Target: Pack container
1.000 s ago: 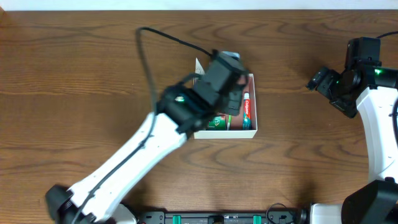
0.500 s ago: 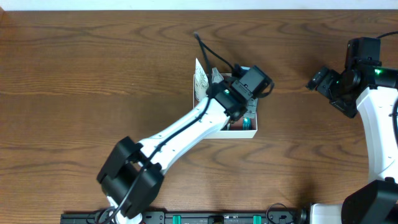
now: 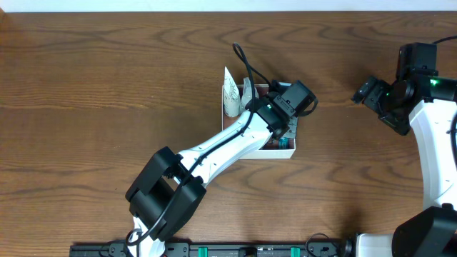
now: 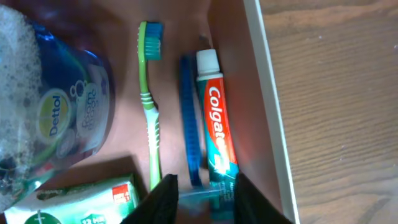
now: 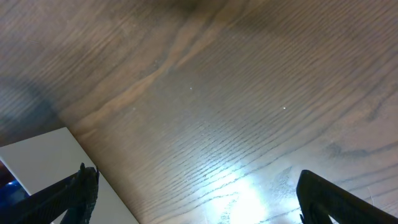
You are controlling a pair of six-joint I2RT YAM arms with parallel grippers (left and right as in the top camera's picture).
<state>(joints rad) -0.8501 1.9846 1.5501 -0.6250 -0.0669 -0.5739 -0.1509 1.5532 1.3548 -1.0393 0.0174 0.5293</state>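
Observation:
The container (image 3: 271,152) is a shallow white-walled box with a pink-brown floor (image 4: 180,31), in the middle of the table. In it lie a blue Dettol pouch (image 4: 59,118), a green toothbrush (image 4: 149,112), a blue razor (image 4: 191,118), a Colgate toothpaste tube (image 4: 217,118) and a green soap carton (image 4: 81,202). My left gripper (image 4: 205,202) is low inside the container by its right wall (image 4: 270,93). It is open, and the blue handle's end and the tube's tail show between its fingers (image 4: 163,199). My right gripper (image 5: 202,205) hangs wide open over bare wood, far right.
The left arm (image 3: 214,146) crosses the table from the front left and covers most of the container. The pouch's pale top (image 3: 232,96) sticks up at the container's back left corner. A flat white surface (image 5: 43,162) shows low left in the right wrist view.
The left arm has swung round and settled over the container's right side, and its jaws have parted. The right arm has not moved.

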